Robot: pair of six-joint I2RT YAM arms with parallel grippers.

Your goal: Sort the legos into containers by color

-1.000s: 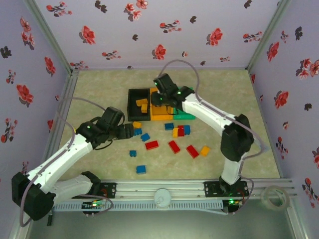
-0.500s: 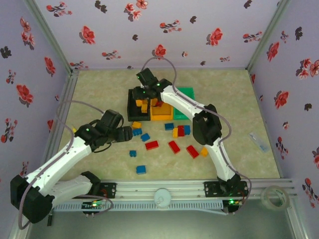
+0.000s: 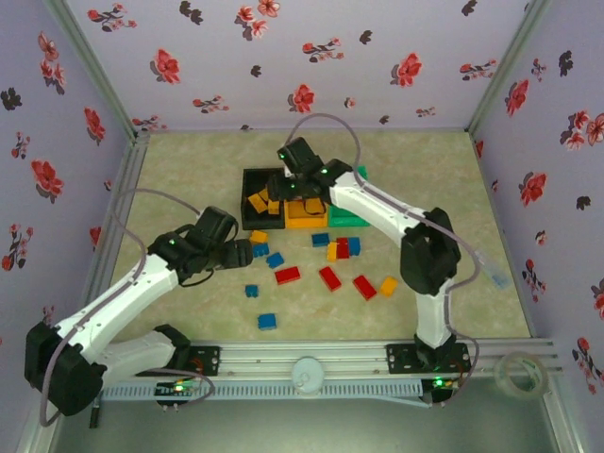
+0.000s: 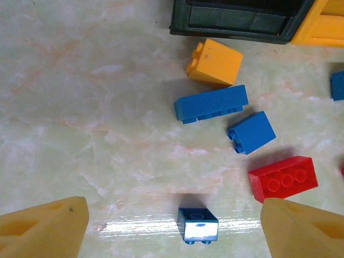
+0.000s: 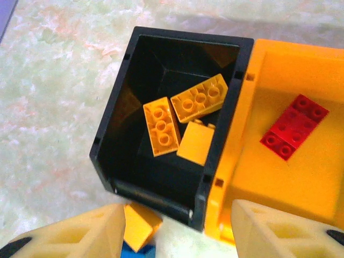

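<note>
My left claw gapes empty above the pale counter, a small blue plastic lego brick lying below, between its fingers. I judge it light, hard and slick, so I would pinch its flat side walls. My right claw stands open over the black square plastic bin holding three orange-yellow bricks.

We are seeing the three bins standing joined in a row, left to right, toward the middle of the surface. In the leftmost bin three bricks are lying close together. On the floor of the middle bin one brick is lying. Before the row, the loose bricks are lying scattered, with one brick just before the leftmost bin's near wall.
</note>
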